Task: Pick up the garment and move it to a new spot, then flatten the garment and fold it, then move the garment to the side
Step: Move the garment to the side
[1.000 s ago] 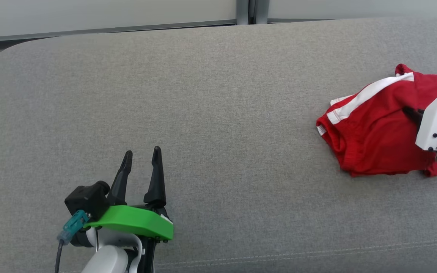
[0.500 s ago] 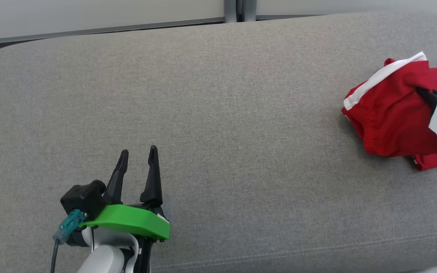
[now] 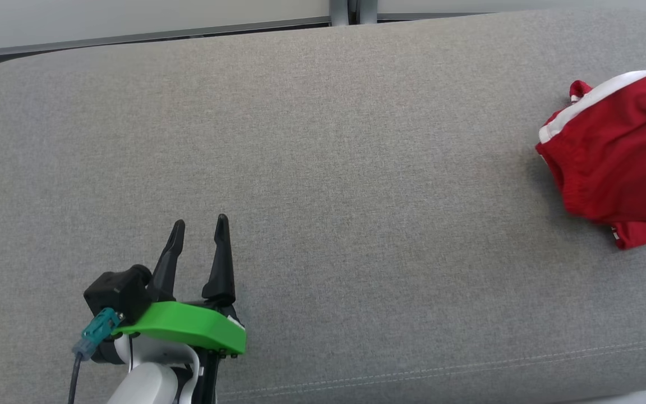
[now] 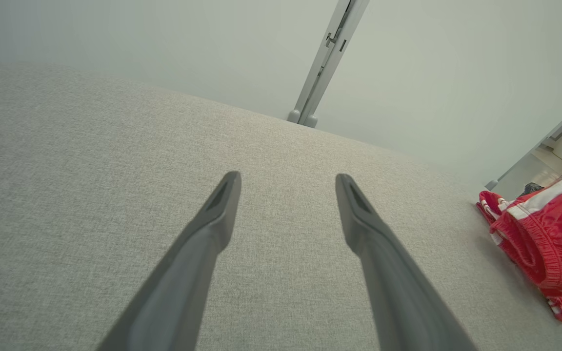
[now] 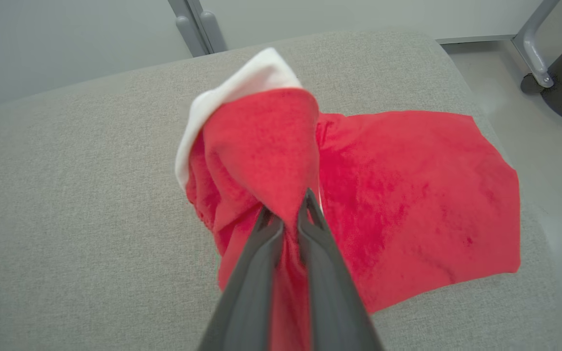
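Fingers (image 3: 221, 264) of left gripper (image 3: 198, 221): hovering spread over cushion's (image 3: 356, 168) front-left area, holding nothing.
Garment (image 3: 609, 163): lying at cushion's right end, long axis running along cushion, gathered edge facing its middle.
Right gripper (image 5: 286, 209): pinching garment's raised red fold.

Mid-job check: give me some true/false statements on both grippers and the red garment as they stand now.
The right gripper is shut on the red garment. True.
The left gripper holds a garment corner. False: it is open and empty above the grey cushion.
The garment lies fully flat. False: a fold is bunched up in the right gripper.
The garment has a white band. True.
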{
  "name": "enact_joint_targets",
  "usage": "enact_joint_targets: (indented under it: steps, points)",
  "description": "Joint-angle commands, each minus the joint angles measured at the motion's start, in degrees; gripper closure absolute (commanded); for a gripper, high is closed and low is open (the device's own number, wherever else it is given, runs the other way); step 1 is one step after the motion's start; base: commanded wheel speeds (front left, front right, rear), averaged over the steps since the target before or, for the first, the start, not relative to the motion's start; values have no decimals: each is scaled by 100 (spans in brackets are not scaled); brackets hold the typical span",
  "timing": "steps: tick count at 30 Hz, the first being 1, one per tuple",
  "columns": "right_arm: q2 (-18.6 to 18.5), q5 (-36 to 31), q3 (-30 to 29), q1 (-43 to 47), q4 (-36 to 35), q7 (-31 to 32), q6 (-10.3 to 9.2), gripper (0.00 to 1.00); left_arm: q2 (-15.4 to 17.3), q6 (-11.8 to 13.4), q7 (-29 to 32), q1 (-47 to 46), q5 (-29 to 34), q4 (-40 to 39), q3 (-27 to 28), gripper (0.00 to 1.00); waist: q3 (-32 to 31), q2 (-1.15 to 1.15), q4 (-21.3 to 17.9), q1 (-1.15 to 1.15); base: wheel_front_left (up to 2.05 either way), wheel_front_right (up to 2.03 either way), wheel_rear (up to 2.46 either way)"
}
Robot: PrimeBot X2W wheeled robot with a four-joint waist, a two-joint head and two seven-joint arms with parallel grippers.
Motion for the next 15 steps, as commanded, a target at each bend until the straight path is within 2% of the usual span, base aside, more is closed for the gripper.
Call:
enact_joint_targets:
  steps: [1,7,15]
  points:
    - [-48,-89,-82,12,-25,40,-1,100,43,34,22,-74,57,-27,-5,0,23,0,4,0,0,0,0]
    - [-187,-362,-272,-91,182,22,-1,100,111,45,87,-176,102,-124,-47,0,166,0,54,0,0,0,0]
    - [-251,-819,-498,-411,829,-272,-1,100,140,49,183,-344,196,-240,-126,0,444,0,202,0,0,0,0]
